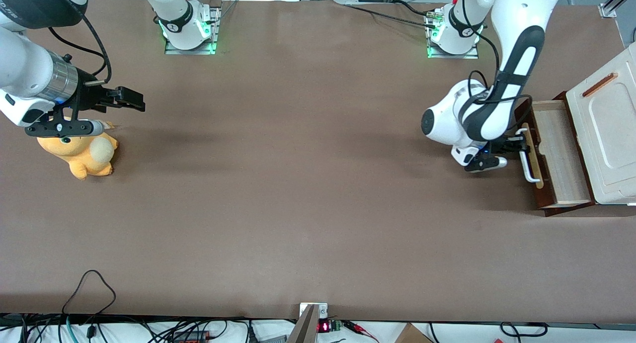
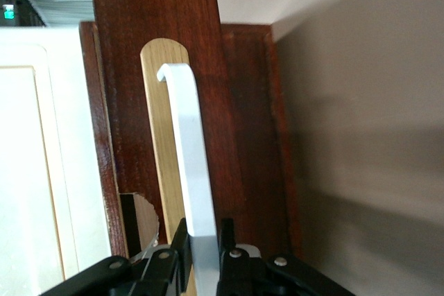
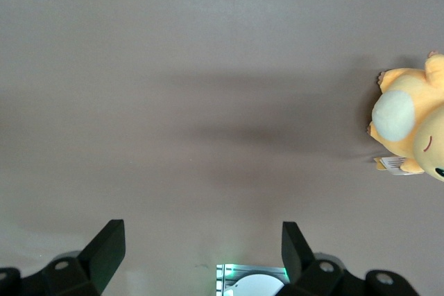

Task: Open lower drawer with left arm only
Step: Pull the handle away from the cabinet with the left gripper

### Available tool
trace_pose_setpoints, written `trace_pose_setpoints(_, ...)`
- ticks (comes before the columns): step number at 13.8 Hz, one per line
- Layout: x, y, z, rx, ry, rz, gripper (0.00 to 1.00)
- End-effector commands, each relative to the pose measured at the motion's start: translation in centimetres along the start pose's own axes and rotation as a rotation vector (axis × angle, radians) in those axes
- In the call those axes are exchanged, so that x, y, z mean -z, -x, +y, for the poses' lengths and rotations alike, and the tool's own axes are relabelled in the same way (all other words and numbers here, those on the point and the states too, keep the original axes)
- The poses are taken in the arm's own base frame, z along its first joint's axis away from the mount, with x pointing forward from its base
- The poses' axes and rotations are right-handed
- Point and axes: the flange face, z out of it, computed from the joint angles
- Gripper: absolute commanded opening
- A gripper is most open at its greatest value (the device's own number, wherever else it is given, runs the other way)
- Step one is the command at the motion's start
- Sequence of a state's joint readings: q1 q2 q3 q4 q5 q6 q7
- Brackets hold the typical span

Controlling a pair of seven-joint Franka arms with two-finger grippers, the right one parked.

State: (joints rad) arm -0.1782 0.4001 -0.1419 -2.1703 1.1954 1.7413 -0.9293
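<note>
Seemingly bare inside, the lower drawer (image 1: 559, 151) stands pulled out, gripper (image 1: 516, 140) fingers (image 2: 182, 240) clamped on its white handle (image 2: 191, 171)

Lower drawer (image 2: 236, 102) front: glossy reddish wood; handle (image 2: 191, 164) smooth white; gripper (image 2: 202, 263) matt black, clamping handle.

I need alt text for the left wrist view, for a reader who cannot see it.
The left arm's black two-finger gripper is shut on the white bar handle of the dark reddish-brown wooden lower drawer. The handle is mounted on a pale wood strip. A cream-white panel lies beside the drawer, above the brown table.
</note>
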Motion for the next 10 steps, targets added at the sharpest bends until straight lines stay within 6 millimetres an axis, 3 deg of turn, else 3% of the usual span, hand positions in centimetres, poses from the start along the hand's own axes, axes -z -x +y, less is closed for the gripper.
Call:
trace_pose_setpoints(1,3.7,-0.4,0.1,-0.032,0.031,0.049,0.04)
trace_pose_setpoints(3,4.0,-0.3,0.0,-0.029,0.032,0.048,0.11)
trace_pose_setpoints(4,4.1,-0.2,-0.3,-0.026,0.019,0.041,0.26)
trace_pose_setpoints(7,5.0,-0.9,-2.5,-0.089,0.002,0.034,0.98)
trace_pose_setpoints(10,6.4,-2.2,-5.4,-0.081,0.075,0.003,1.0)
